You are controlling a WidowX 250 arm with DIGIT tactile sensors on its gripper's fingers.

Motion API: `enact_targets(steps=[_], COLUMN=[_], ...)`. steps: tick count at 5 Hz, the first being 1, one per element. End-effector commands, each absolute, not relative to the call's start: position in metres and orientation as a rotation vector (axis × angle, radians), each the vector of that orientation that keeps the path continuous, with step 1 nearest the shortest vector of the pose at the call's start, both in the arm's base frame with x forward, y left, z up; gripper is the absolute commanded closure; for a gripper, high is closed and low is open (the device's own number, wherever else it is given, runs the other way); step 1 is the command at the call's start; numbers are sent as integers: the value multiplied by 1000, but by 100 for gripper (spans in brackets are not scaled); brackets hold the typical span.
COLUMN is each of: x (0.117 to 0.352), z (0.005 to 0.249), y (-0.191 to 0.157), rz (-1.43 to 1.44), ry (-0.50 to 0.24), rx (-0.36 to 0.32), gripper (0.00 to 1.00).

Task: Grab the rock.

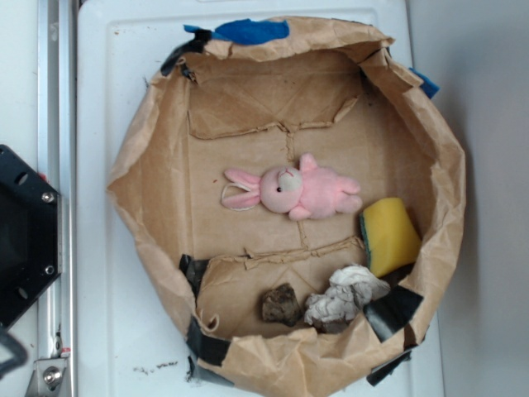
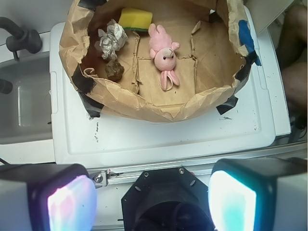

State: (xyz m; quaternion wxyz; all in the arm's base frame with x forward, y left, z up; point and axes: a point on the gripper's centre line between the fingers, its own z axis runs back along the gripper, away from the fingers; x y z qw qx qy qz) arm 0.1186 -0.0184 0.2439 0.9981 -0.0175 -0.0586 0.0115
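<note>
**Two cameras, one paper-lined bin**

The exterior view looks straight down from overhead, fairly near, the brown paper bin [image 1: 145, 157] filling most of the picture on a white lid [image 1: 107, 66]. The wrist view looks from behind the two lit finger pads [image 2: 231, 202], high and farther back, angled down and forward across the white surface to the bin. Both views share the bin's floor and its contents: the pink plush rabbit [image 1: 302, 192], yellow sponge [image 1: 388, 234], crumpled paper wad [image 1: 343, 298] and rock [image 1: 282, 304]. The two views show these contents turned in different directions.
</note>
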Motion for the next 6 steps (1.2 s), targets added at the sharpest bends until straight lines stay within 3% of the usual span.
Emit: enact_targets(steps=[1,2,4,5,6], x=[119,165,220,237,251], z=[244,252,234,194,161], y=[-18,-10,-2,-7,-2], rz=[23,66,77,39,44], ry=[-117,-116,-124,-124,-111], rx=[-35,-70,-67,-94,-73], gripper=[0,0,0,0,0])
